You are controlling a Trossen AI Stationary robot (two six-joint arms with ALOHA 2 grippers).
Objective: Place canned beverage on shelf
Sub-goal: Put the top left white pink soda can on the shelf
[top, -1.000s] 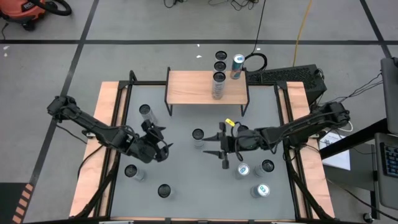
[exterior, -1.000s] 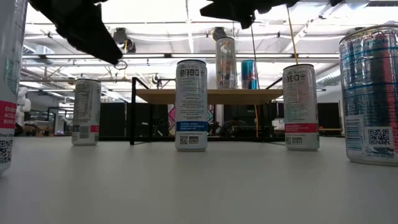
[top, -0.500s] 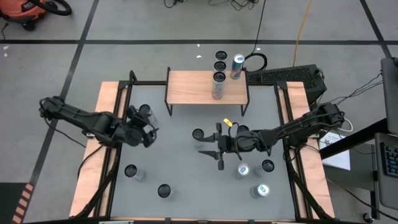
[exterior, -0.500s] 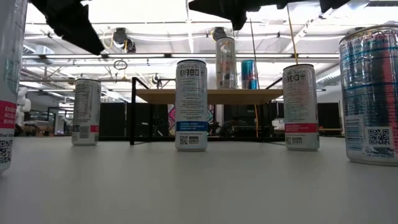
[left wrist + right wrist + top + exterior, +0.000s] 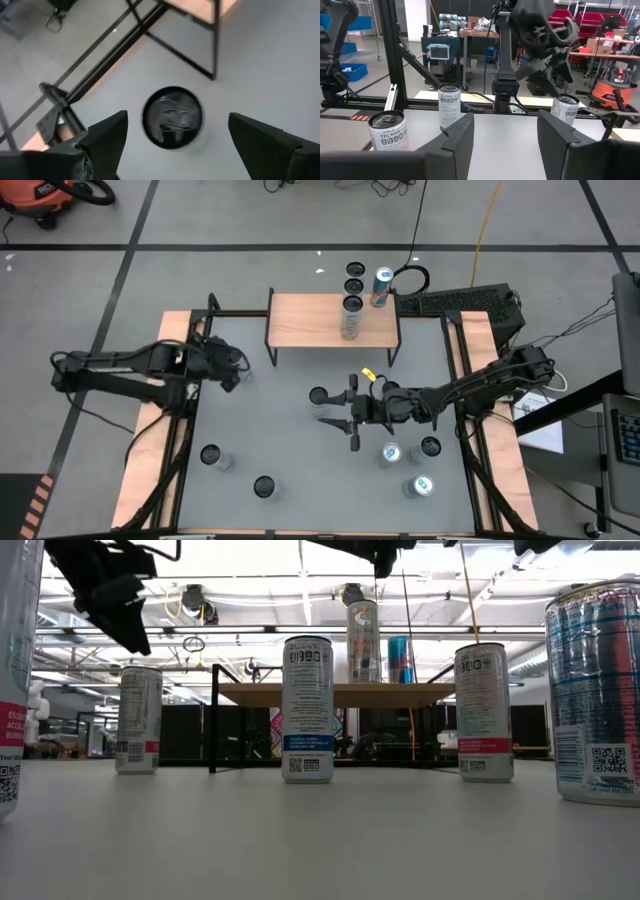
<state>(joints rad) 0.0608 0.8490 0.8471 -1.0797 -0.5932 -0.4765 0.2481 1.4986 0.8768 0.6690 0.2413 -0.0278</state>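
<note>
A silver canned beverage (image 5: 172, 117) stands upright on the grey table near its far left corner, also seen in the low view (image 5: 139, 720). My left gripper (image 5: 232, 370) hovers open above this beverage, pointing down at a slant, one finger (image 5: 107, 137) on either side of its top and clear of it. My right gripper (image 5: 335, 414) hangs open and level over the table's middle, pointing toward the left edge, with nothing between its fingers. Just beyond it stands a second can (image 5: 318, 396). The shelf (image 5: 310, 322) stands at the far edge with four cans (image 5: 350, 318) on its top.
Several more cans stand near the front edge: two at the left (image 5: 211, 456) (image 5: 263, 486) and three at the right (image 5: 390, 452) (image 5: 430, 447) (image 5: 420, 486). More cans (image 5: 354, 278) and a teal one (image 5: 381, 286) stand on the shelf. A black frame rail (image 5: 190, 380) runs along the table's sides.
My left gripper has swung from the table's middle left toward the far left corner, rising a little, and now stands over the can there. My right gripper has tipped upward slightly while staying in place. No can has moved.
</note>
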